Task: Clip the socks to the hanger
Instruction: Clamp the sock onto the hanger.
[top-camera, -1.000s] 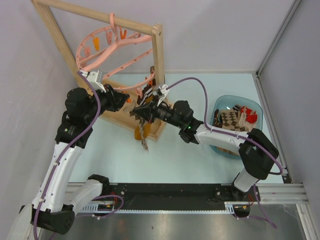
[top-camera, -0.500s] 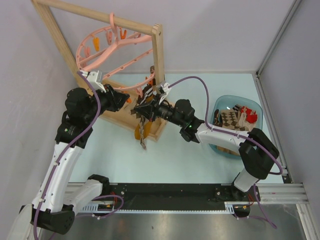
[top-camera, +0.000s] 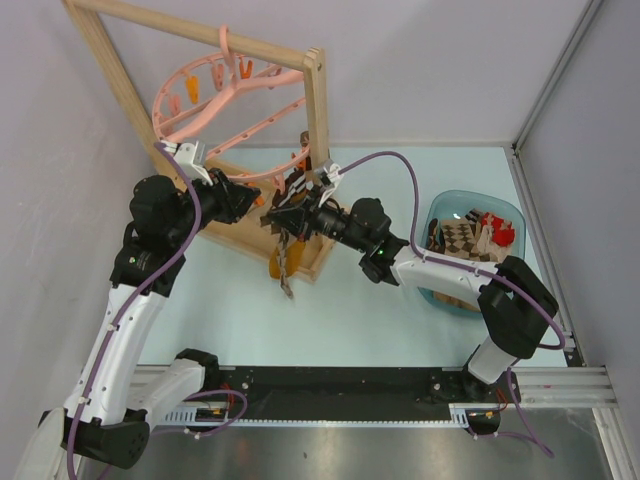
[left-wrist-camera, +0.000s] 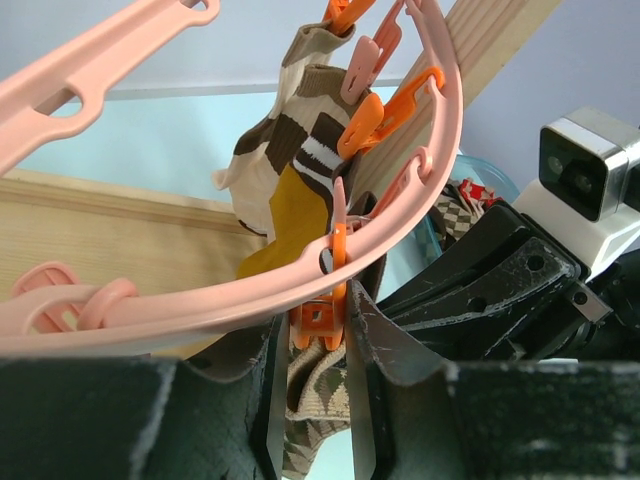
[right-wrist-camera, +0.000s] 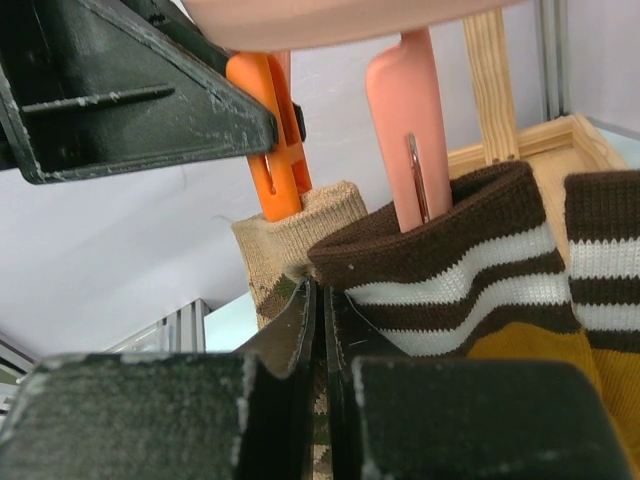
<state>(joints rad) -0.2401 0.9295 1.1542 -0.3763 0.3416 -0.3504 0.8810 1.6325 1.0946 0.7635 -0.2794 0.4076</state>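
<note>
The pink round hanger (top-camera: 232, 108) hangs from the wooden rack. My left gripper (left-wrist-camera: 313, 372) is shut on an orange clip (left-wrist-camera: 322, 316) on the hanger's rim, squeezing its handles. Just below that clip is the cuff of the brown-cream argyle sock (left-wrist-camera: 322, 400). My right gripper (right-wrist-camera: 322, 312) is shut on that cuff (right-wrist-camera: 288, 240) and holds it up under the orange clip (right-wrist-camera: 272, 150). The sock (top-camera: 287, 268) hangs down below both grippers. A mustard sock with a striped cuff (right-wrist-camera: 470, 262) hangs beside it from a pink clip (right-wrist-camera: 410, 130).
The wooden rack frame (top-camera: 316, 105) stands right behind the grippers, its base (top-camera: 236, 236) on the table. A blue bin (top-camera: 448, 199) at the right holds more socks (top-camera: 462, 238). A cream-and-brown sock (left-wrist-camera: 300, 105) also hangs from the rim.
My right gripper has moved slightly up with the argyle sock, bringing the cuff closer under the orange clip. The left arm has held still.
</note>
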